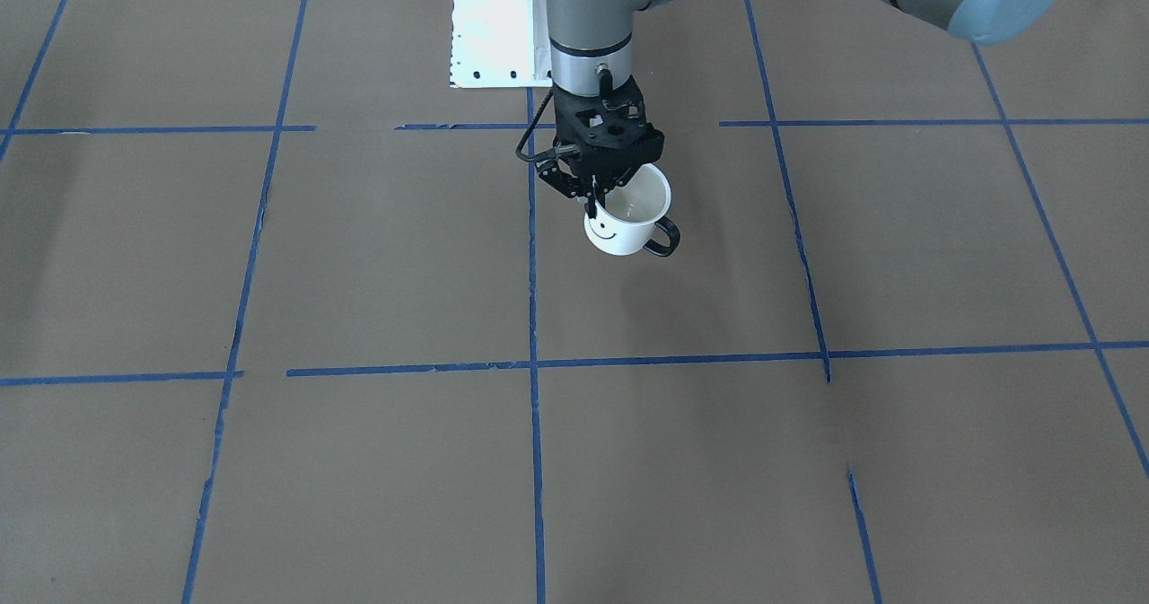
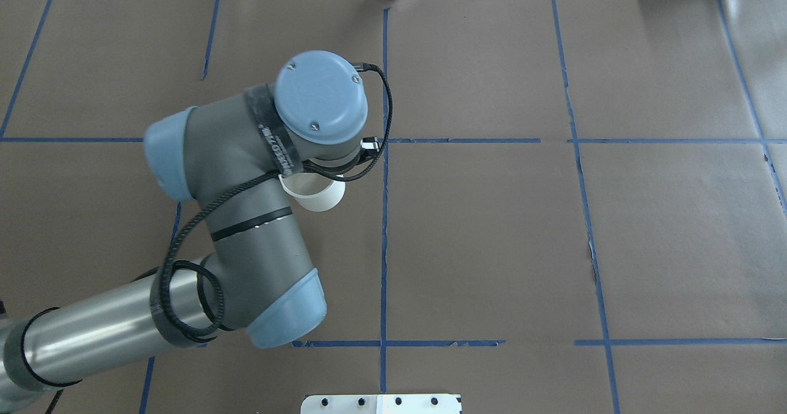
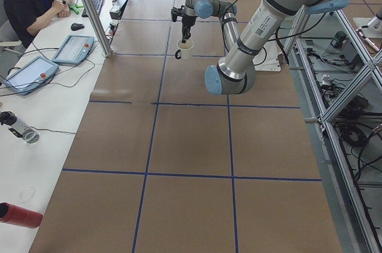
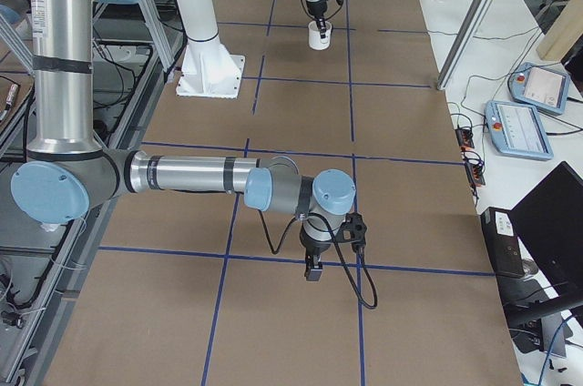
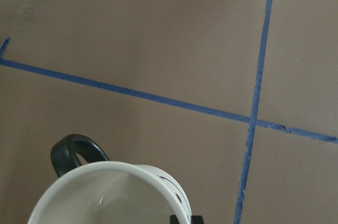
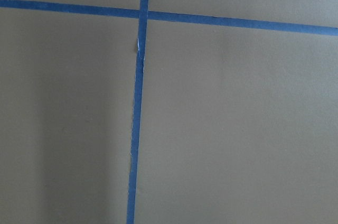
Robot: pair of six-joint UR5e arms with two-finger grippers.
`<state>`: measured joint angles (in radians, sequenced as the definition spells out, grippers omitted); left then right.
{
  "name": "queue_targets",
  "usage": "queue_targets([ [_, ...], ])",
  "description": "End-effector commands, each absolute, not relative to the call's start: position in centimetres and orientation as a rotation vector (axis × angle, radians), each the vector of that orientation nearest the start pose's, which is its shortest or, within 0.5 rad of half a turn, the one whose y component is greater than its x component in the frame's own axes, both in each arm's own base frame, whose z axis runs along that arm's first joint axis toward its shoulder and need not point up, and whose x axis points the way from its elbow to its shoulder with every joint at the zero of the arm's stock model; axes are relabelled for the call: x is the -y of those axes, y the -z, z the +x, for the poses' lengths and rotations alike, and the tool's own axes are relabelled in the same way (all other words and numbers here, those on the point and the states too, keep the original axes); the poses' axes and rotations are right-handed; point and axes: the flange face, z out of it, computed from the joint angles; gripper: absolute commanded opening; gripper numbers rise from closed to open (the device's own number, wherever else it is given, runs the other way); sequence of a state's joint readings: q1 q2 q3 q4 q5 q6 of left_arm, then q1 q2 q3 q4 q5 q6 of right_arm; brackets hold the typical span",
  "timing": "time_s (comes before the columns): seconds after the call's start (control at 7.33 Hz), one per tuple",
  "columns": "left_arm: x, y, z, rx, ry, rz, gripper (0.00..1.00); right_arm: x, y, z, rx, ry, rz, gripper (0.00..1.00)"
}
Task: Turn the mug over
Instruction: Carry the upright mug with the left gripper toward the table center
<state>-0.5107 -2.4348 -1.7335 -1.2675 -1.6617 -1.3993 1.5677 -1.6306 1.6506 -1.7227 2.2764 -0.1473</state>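
Upright mug (image 1: pixel 624 223), brown-papered table (image 1: pixel 359 254) (blue tape grid (image 1: pixel 533 317)).

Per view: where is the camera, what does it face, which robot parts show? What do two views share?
Front-facing: across the table, looking back at the left gripper gripping the mug.
Overhead: behind, looking forward and down; left arm over mug.
Left: table end; left arm near.
Right: other end; right gripper near.
Left wrist: down into the mug; fingertip.
Right wrist: down onto blue tape; no body.
Shared: mug, in all but right wrist.
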Motion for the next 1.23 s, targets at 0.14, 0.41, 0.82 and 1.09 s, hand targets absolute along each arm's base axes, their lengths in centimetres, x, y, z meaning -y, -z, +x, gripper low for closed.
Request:
queue_targets([
  [0.14, 41.1, -10.4, 60.0, -0.626, 0.244, 0.177, 0.0, 45.6, -66.7, 6.7, 0.712, 0.097, -0.075, 1.0],
  [0.41, 39.8, -10.4, 61.8, -0.629, 0.22, 0.171, 0.0, 45.6, -66.7, 6.7, 0.712, 0.097, -0.075, 1.0],
  [0.82, 40.3, -11.2, 63.6, -0.668, 0.214, 0.181, 0.0, 45.6, -66.7, 6.7, 0.712, 0.097, -0.075, 1.0],
  [1.09, 40.2, -11.0, 63.7, -0.678, 0.209, 0.184, 0.0, 45.6, -66.7, 6.7, 0.712, 0.097, -0.075, 1.0],
])
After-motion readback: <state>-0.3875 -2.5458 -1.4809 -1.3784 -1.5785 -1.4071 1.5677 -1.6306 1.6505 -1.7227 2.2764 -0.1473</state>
